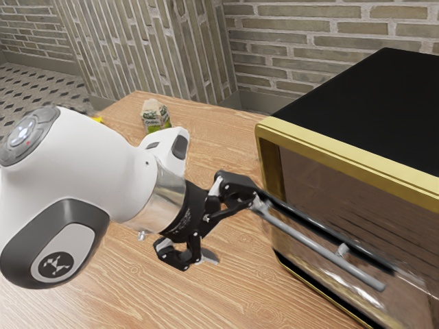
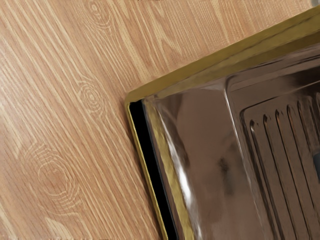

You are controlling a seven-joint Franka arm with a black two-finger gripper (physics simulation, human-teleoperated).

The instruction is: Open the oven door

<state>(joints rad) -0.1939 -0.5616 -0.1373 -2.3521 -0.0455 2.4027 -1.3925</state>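
oven door (image 1: 333, 275) is on the front of the black and gold oven (image 1: 370, 89), over on the exterior view's right, and i can't tell how far it stands open. the gripper (image 1: 236, 229) has its fingers spread wide, one right by the far end of the grey handle (image 1: 312, 243), the other out over the wooden table (image 1: 226, 301); a little carton (image 1: 156, 115) sits near the table's far edge.
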